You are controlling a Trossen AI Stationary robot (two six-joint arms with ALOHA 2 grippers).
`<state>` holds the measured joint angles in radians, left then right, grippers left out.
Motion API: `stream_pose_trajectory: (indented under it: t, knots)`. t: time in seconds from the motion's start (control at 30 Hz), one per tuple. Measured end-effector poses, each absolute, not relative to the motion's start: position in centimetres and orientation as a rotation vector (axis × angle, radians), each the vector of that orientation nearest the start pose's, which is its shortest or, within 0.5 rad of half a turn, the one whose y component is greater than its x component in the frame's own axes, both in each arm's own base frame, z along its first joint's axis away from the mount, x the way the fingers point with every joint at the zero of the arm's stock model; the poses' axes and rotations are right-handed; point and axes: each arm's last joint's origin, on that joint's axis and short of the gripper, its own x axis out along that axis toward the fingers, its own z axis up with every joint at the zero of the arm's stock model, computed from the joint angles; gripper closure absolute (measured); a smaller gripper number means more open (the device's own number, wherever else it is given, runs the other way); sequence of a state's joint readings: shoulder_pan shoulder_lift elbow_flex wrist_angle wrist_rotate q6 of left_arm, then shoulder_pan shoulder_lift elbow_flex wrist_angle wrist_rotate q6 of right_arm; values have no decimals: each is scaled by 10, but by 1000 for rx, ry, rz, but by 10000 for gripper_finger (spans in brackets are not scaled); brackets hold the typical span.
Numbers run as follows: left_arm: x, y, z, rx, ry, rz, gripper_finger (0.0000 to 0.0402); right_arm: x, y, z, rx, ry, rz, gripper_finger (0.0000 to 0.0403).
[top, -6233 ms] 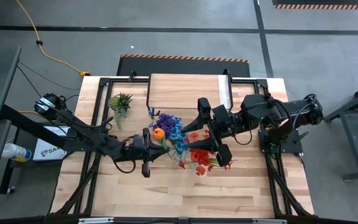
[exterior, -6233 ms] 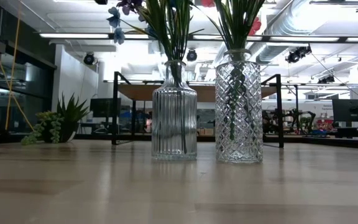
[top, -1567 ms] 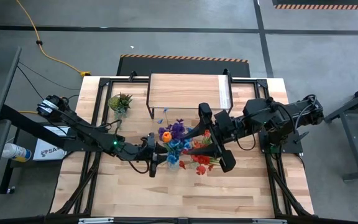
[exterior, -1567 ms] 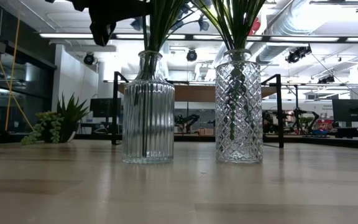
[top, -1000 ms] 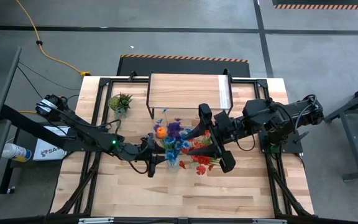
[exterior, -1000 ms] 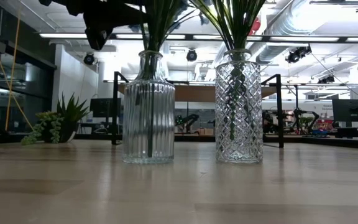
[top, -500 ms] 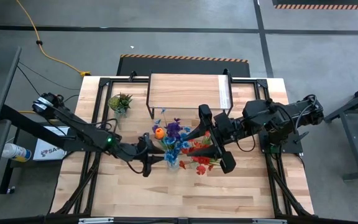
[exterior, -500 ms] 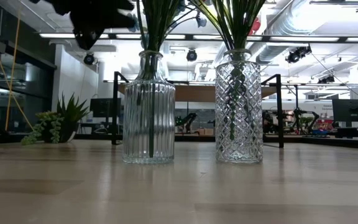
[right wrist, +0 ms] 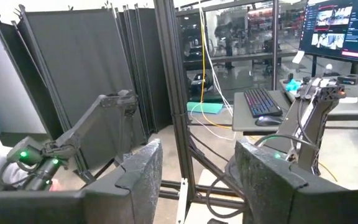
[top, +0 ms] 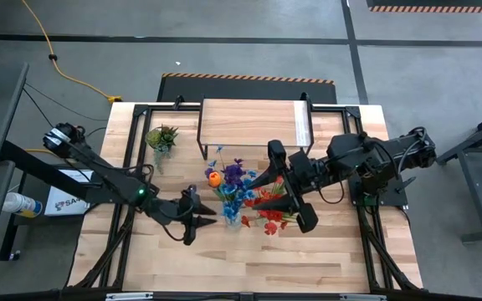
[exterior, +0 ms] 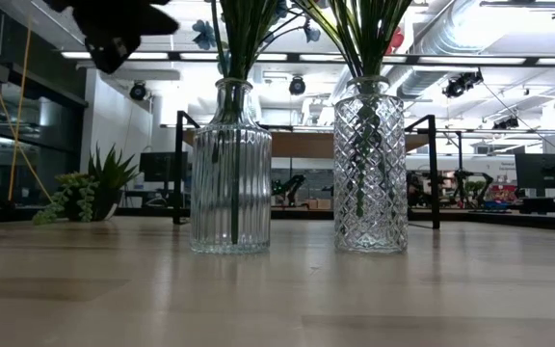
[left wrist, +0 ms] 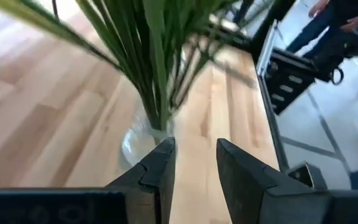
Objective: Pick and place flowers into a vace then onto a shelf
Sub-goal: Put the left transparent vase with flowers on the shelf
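Two glass vases stand on the table. The ribbed vase (exterior: pixel 230 169) holds the blue, purple and orange flowers (top: pixel 228 182). The diamond-cut vase (exterior: pixel 369 164) holds the red flowers (top: pixel 269 209). My left gripper (top: pixel 204 214) is open a little to the left of the ribbed vase, at stem height. In its wrist view the gripper (left wrist: pixel 194 144) has nothing between its fingers, and the green stems (left wrist: pixel 154 62) stand beyond them. My right gripper (right wrist: pixel 197 149) hangs open high over the red flowers and points level. The shelf (top: pixel 249 122) stands at the far edge.
A small green potted plant (top: pixel 161 136) stands at the far left of the table, left of the shelf. Bare planks (top: pixel 224 259) lie toward the near edge. The dark frame rails (top: pixel 375 242) run along the table's sides.
My left gripper has come down to stem height beside the ribbed vase and has tipped. The gap between its fingers is wider. The ribbed vase has moved to the left; the diamond-cut vase and its flowers stay where they were.
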<state>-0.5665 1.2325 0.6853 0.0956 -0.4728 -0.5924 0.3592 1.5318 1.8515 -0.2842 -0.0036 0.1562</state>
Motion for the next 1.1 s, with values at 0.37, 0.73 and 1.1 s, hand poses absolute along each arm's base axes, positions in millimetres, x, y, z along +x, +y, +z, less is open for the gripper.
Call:
stream_pose_trajectory:
  t: [0.37,0.73,1.1]
  knots:
    - [212,-144,227,-414,456,25,259,295,111,508,155,-16,365,210]
    - [217,-151,213,-610,530,45,259,295,111,508,153,-11,364,210]
    - [217,-151,213,-653,541,42,261,291,108,515,139,-71,341,210]
